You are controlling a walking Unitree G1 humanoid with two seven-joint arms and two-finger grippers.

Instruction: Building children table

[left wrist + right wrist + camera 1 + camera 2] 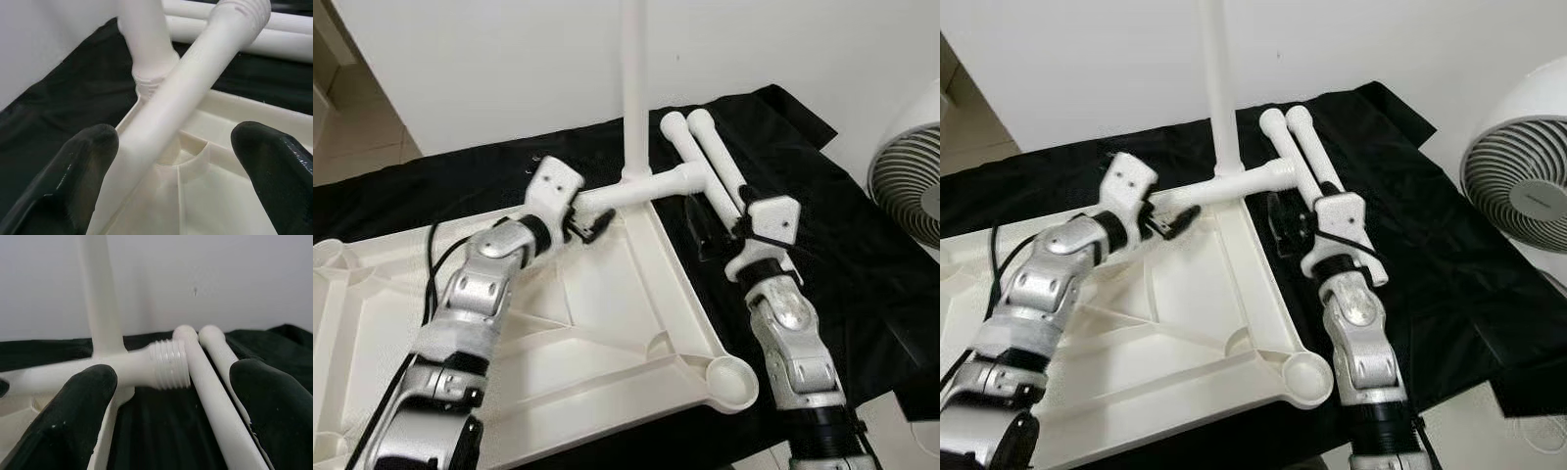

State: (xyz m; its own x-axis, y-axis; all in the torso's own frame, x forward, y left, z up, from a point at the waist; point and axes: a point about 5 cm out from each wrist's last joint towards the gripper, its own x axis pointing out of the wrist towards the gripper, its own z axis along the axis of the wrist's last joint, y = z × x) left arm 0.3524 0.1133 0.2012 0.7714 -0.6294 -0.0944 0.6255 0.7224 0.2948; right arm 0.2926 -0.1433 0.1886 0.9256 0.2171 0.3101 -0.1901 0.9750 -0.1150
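Observation:
The white table top lies upside down on a black cloth. One white leg stands upright in its far corner socket. A second leg lies across that corner, its threaded end resting against two more legs that lie side by side on the cloth. My left gripper is open at the near end of the lying leg, a finger on each side and apart from it. My right gripper hangs open above the cloth beside the two legs, facing the threaded end.
A white fan stands at the right, close to my right arm. An open round socket sits at the table top's near right corner. A white wall runs behind the cloth. Pale floor shows at the far left.

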